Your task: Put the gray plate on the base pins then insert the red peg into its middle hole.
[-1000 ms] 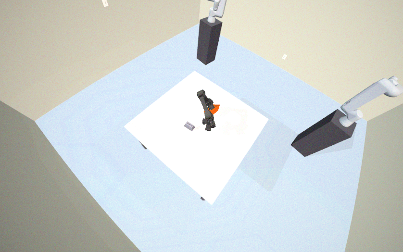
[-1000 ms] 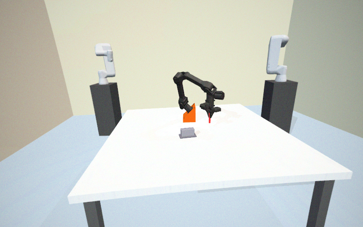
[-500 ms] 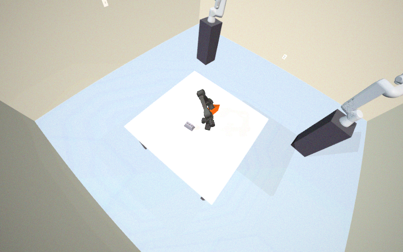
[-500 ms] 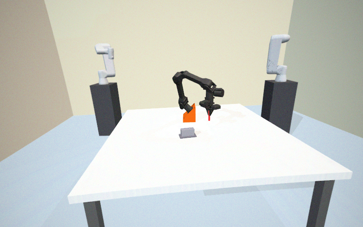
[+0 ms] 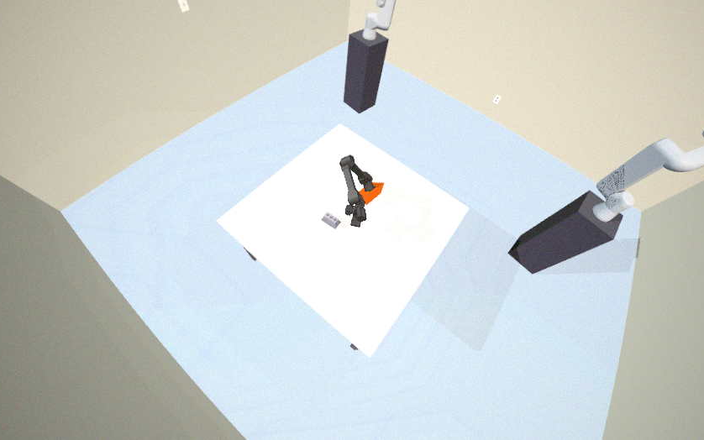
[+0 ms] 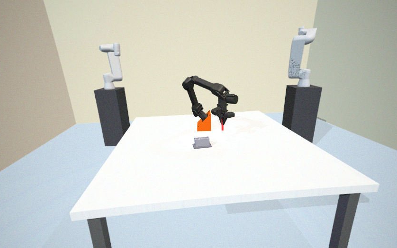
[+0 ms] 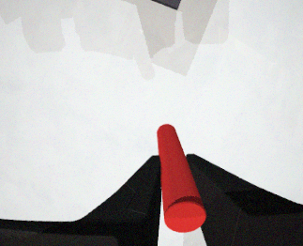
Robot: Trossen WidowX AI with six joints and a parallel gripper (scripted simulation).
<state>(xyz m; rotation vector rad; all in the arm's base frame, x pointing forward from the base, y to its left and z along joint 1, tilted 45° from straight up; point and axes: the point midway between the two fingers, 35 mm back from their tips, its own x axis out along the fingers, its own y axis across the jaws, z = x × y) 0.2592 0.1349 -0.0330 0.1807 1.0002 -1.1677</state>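
My gripper point(image 6: 222, 122) point(image 7: 173, 162) is shut on the red peg point(image 6: 222, 127) point(image 7: 181, 185). The peg points down between the fingers, clear above the table in the exterior view. The light gray plate point(image 5: 331, 217) point(image 6: 202, 141) sits on top of the darker base point(image 6: 202, 147) and looks flat, with its holes showing small in the top view. The gripper is to the right of plate and base and farther back in the exterior view. Only a dark corner of the base point(image 7: 170, 3) shows at the wrist view's top edge. The two pins cannot be made out.
The white table point(image 5: 311, 278) point(image 6: 224, 172) bears everything. An orange wedge-shaped mount point(image 5: 375, 192) point(image 6: 204, 124) stands at my arm's foot, behind the base in the exterior view. Two white arms on dark pedestals point(image 5: 365, 73) point(image 6: 301, 110) stand beyond the table.
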